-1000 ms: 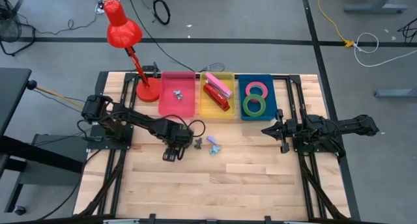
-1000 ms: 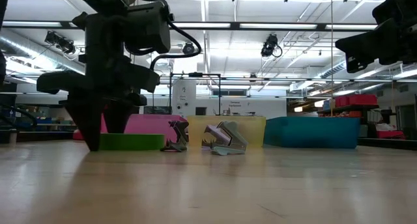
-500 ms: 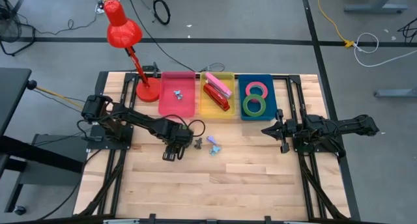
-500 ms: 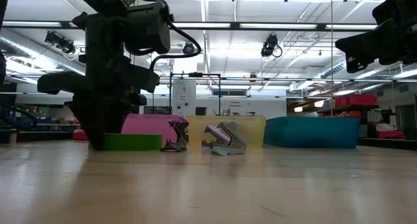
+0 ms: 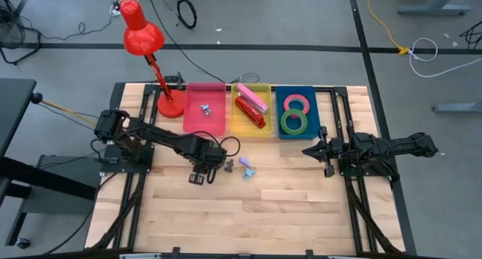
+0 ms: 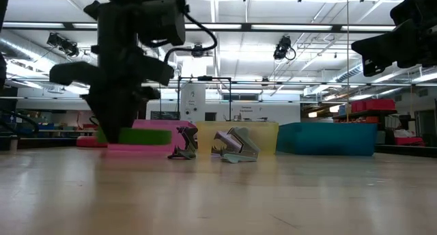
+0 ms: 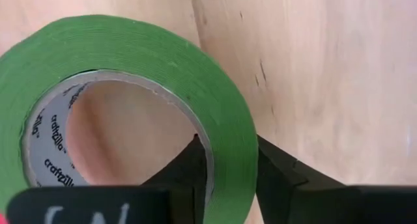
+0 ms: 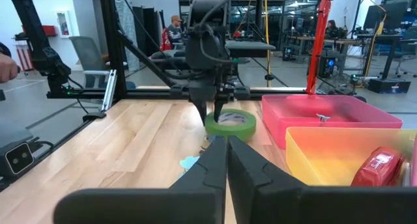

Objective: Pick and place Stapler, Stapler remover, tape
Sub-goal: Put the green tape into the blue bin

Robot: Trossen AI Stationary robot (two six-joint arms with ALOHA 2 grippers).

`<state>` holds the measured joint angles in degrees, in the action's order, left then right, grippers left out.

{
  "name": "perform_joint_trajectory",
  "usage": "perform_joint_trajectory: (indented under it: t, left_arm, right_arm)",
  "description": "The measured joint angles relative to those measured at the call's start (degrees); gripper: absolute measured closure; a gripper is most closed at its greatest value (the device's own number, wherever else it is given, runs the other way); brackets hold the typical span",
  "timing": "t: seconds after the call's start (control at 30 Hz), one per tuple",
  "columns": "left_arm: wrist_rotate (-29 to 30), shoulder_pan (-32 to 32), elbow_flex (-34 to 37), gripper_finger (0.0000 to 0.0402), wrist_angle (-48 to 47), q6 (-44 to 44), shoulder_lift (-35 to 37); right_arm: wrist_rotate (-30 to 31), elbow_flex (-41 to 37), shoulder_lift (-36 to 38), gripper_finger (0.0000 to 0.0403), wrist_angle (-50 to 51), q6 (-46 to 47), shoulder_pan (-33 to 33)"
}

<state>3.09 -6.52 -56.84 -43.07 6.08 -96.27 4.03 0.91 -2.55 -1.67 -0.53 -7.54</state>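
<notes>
1. Left gripper [image 5: 198,171] over the table [image 5: 263,214], in front of the pink bin [image 5: 205,108]; fingers [image 7: 273,178] pinched across the wall of a green tape roll [image 7: 137,107] — one inside the hole, one outside.
2. Roll lifted just off the table, hanging roughly level from the fingers, per low view.
3. Blue bin [image 5: 298,112] with two tape rolls already inside lies well right of the held roll, past the yellow bin [image 5: 251,108]; right gripper [image 5: 310,150] nearer to it, but fingers clenched on nothing, parked.
4. Roll: flat hollow ring, green outside, pale printed core, stiff.
5. Three staple removers [image 5: 238,166] on the table just beside the left gripper — not yet binned.
</notes>
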Motion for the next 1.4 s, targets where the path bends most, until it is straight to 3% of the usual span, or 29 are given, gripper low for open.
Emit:
perform_joint_trajectory:
  t: [0.27, 0.73, 1.0, 1.4]
  left_arm:
    - [4.3, 0.0, -8.9, 0.0298, -7.2, 2.9, 0.0]
    - [4.2, 5.0, -21.4, 0.0302, -6.3, 10.9, 0.0]
    - [-4.4, 10.1, -23.5, 0.0303, 0.6, 13.3, 0.0]
    - [-10.7, 15.6, -25.9, 0.0304, 14.7, 15.3, 0.0]
  right_arm:
    - [0.0, 0.0, 0.0, 0.0385, 0.0, 0.0, 0.0]
    - [0.0, 0.0, 0.0, 0.0385, 0.0, 0.0, 0.0]
    - [0.0, 0.0, 0.0, 0.0385, 0.0, 0.0, 0.0]
    - [0.0, 0.0, 0.0, 0.0385, 0.0, 0.0, 0.0]
